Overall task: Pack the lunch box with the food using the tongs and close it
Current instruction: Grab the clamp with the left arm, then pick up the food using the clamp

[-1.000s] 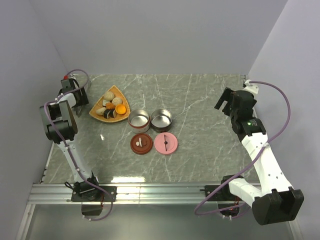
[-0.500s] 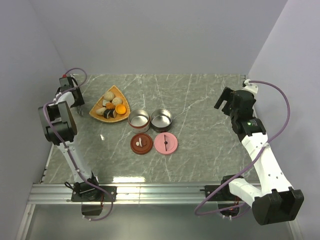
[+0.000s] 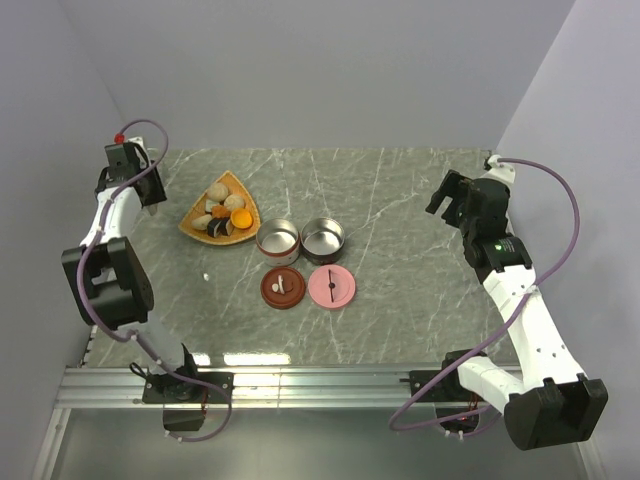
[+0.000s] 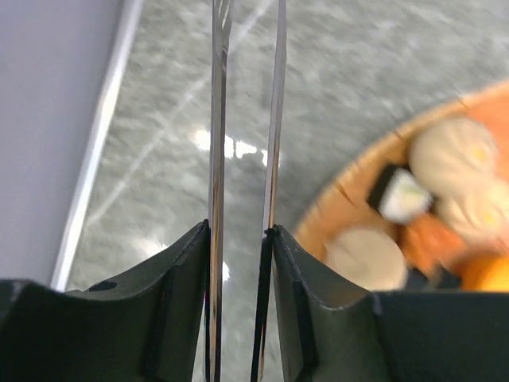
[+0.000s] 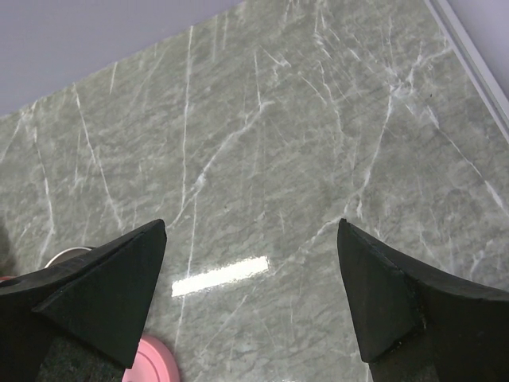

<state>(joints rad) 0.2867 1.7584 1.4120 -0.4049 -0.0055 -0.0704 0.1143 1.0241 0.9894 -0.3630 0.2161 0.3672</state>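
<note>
Left pincer (image 4: 238,231): closed on the tongs (image 4: 216,119), both thin arms pinched between its pads. The tongs' long axis runs straight out along the fingers and the tips pass out of the wrist view, so whether they hold anything cannot be told. Food (image 3: 224,211) – dumplings, dark rolls, orange chunks – all lies on the plate (image 3: 224,181) at the far left of the tabletop (image 3: 400,200). It sits just to the right of the tongs' line and near the left pincer, so the coming move likely turns on swinging the tips rightward over the plate. The left arm is much the nearer. Right pincer (image 5: 250,227): jaws wide apart, holding nothing, over bare marble at the far right, well apart from plate and tongs. Tins (image 3: 277,253): two, side by side just nearside-right of the plate, both apparently empty. Brown lid (image 3: 270,293) and pink lid (image 3: 332,286) lie flat in front of them – the brown one carries a small pale bit, too small to identify. Packing not begun, by the look of it.
</note>
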